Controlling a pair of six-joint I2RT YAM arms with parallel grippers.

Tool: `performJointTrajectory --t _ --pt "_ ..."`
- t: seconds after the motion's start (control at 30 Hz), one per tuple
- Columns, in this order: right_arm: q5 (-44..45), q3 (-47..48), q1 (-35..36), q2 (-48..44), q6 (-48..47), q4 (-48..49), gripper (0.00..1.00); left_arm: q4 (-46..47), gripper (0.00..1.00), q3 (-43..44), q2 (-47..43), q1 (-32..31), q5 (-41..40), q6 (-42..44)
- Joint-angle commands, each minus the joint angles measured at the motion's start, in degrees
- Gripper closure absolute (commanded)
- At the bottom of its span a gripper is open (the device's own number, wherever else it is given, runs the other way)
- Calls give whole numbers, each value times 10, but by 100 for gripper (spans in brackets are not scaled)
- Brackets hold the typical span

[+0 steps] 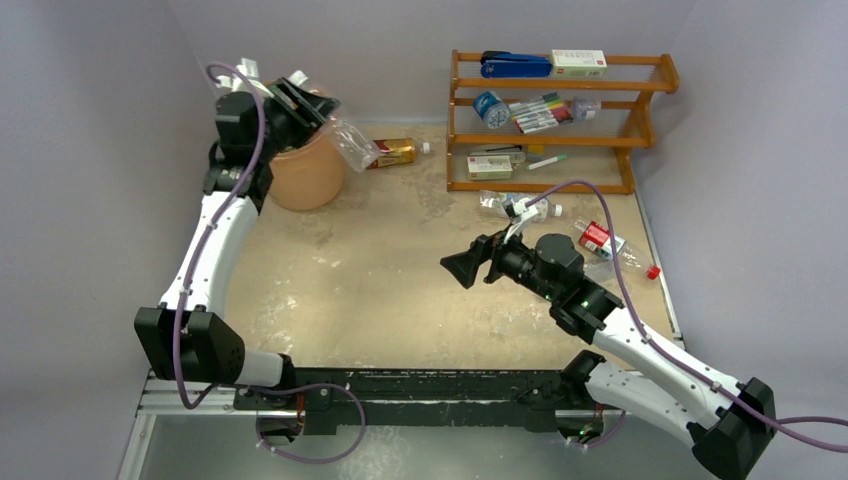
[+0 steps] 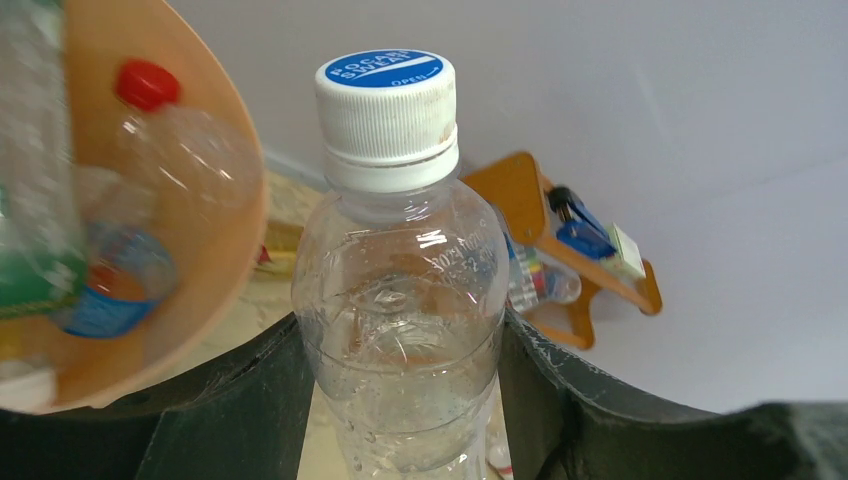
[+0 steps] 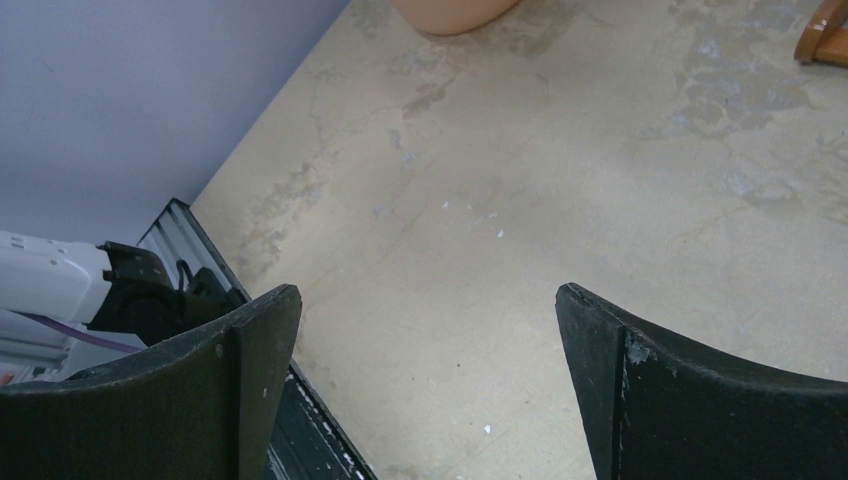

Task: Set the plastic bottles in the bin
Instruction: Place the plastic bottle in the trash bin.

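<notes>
Upper left of the top view, the left end effector (image 2: 400, 400) clamps a clear bottle (image 2: 395, 250) beside the rim of the bin (image 1: 305, 175), which already holds several. The right end effector (image 1: 462, 268) stands apart, empty. Perhaps three bottles (image 1: 392, 152) remain on the surface (image 1: 380, 260).

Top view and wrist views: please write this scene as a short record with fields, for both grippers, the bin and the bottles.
left gripper: shut on the held bottle
held bottle: clear, white-and-blue cap, in the air beside the bin's rim, not yet inside
right gripper: open, empty, above the table
bin: far left, several bottles inside
outside the bin: at least three lie on the table: red-and-gold bottle next to the bin, small clear bottle before the rack, red-label bottle near the right edge
</notes>
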Motion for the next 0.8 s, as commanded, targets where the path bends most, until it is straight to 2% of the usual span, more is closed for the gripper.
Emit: performJointTrajectory --t 0.0,0.4,0.6,0.77 --pt "-5 -17 2 -4 15 16 0 9 46 61 19 69 44 17" --pt "-24 -43 2 15 27 52 0 5 45 118 84 195 52 42" --pt "-34 -53 2 34 29 70 0 -79 44 215 162 209 10 110" --pt "-40 -52 2 58 27 79 0 -112 44 255 218 209 -4 123"
